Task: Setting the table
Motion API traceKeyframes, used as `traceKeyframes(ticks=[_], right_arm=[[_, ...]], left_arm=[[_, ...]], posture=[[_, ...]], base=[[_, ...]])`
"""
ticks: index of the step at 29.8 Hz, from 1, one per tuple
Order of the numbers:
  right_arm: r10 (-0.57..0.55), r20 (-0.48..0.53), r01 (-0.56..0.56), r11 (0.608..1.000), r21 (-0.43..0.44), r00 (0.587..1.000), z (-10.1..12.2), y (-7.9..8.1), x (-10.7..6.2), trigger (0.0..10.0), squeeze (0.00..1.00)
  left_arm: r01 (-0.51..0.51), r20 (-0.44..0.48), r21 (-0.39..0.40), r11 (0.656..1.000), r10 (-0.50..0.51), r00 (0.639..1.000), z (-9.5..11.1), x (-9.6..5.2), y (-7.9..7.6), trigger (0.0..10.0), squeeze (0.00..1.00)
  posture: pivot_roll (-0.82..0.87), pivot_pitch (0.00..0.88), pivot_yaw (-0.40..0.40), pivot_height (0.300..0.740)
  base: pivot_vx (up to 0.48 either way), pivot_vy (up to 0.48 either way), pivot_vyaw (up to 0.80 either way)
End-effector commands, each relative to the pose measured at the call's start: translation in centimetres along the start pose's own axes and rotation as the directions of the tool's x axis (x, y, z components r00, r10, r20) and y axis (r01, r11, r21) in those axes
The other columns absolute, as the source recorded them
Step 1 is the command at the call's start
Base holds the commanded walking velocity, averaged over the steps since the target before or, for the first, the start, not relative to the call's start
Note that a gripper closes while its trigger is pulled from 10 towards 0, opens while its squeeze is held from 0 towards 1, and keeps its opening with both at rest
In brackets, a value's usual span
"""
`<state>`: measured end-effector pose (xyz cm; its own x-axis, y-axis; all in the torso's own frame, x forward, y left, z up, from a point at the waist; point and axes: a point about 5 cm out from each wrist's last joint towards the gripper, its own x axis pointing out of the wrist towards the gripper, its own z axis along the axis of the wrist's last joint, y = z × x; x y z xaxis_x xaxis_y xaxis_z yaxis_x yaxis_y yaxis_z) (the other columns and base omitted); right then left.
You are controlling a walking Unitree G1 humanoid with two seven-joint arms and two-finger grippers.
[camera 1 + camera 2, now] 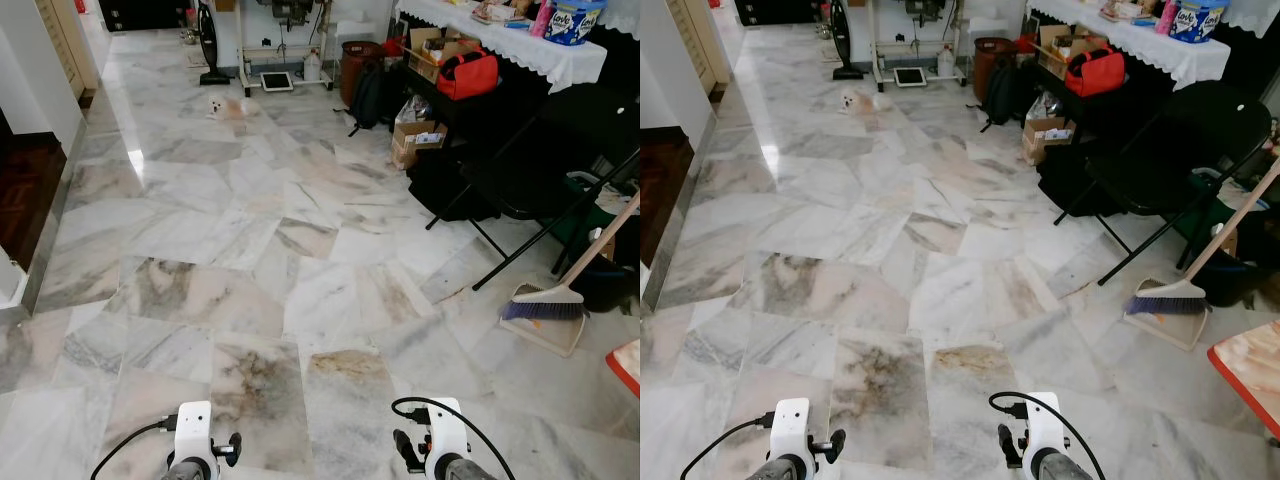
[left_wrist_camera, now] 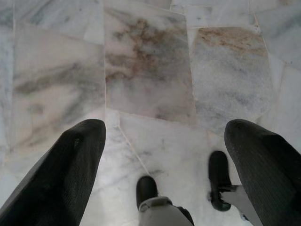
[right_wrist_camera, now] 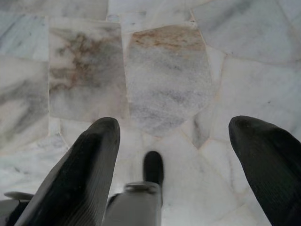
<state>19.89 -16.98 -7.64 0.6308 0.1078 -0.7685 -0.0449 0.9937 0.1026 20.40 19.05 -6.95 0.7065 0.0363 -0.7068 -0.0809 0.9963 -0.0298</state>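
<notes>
A long table with a white lace cloth (image 1: 520, 45) stands at the far right, with boxes and a tub on it. The corner of an orange-red table (image 1: 1252, 368) juts in at the near right. Both my arms hang low over the marble floor, the left wrist (image 1: 193, 438) and the right wrist (image 1: 441, 436) at the bottom of the head views. My left gripper (image 2: 164, 129) is open, pointing down at bare tiles. My right gripper (image 3: 175, 123) is open too, with nothing between its fingers.
A black folding chair (image 1: 1180, 140) stands by a broom and dustpan (image 1: 545, 305) on the right. A red bag (image 1: 467, 75), cardboard boxes (image 1: 415, 140) and dark bags crowd under the far table. A small white dog (image 1: 222, 106) lies far ahead. Wide marble floor (image 1: 250, 250) stretches ahead.
</notes>
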Motion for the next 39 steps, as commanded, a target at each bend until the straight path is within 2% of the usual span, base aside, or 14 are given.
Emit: traceKeyframes(ticks=[1, 7, 10, 29, 31, 39], right_arm=[[-0.018, -0.001, 0.018, 1.0, 0.011, 1.0, 0.0, -0.42, -0.07, 10.0, 0.0], [-0.018, -0.003, 0.018, 1.0, 0.011, 1.0, -0.07, -0.36, -0.07, 10.0, 0.0], [-0.018, -0.001, 0.018, 1.0, 0.012, 1.0, 0.05, -0.32, -0.03, 10.0, 0.0], [-0.02, -0.001, 0.02, 1.0, 0.014, 1.0, 0.21, -0.37, 0.0, 10.0, 0.0], [-0.023, -0.003, 0.023, 1.0, 0.012, 1.0, 0.16, -0.48, -0.03, 10.0, 0.0], [-0.024, -0.001, 0.024, 1.0, 0.014, 1.0, 0.21, -0.43, -0.01, 10.0, 0.0]], left_arm=[[0.01, 0.0, -0.003, 1.0, -0.01, 1.0, -0.01, 0.04, -0.38, 10.0, 0.0], [0.004, -0.001, -0.001, 1.0, -0.004, 1.0, 0.04, 0.05, -0.23, 10.0, 0.0], [0.0, 0.005, -0.024, 1.0, 0.0, 1.0, 0.18, 0.07, -0.11, 10.0, 0.0], [0.007, 0.007, -0.035, 0.999, -0.007, 1.0, 0.16, 0.06, -0.15, 10.0, 0.0], [0.01, 0.015, -0.057, 0.998, -0.009, 1.0, 0.17, 0.05, -0.22, 10.0, 0.0], [0.007, 0.013, -0.011, 1.0, -0.007, 1.0, 0.23, 0.06, -0.18, 10.0, 0.0]], posture=[[0.14, 0.0, -0.026, 0.74], [0.15, 0.0, -0.024, 0.74], [0.15, 0.0, -0.026, 0.74], [0.15, 0.0, -0.028, 0.74], [0.15, 0.0, -0.03, 0.74], [0.15, 0.0, -0.031, 0.74]], base=[[0.0, -0.48, -0.55], [0.0, -0.48, -0.54], [0.0, 0.0, -0.53], [0.0, 0.0, -0.52], [0.0, 0.0, -0.52], [0.0, -0.09, -0.52]])
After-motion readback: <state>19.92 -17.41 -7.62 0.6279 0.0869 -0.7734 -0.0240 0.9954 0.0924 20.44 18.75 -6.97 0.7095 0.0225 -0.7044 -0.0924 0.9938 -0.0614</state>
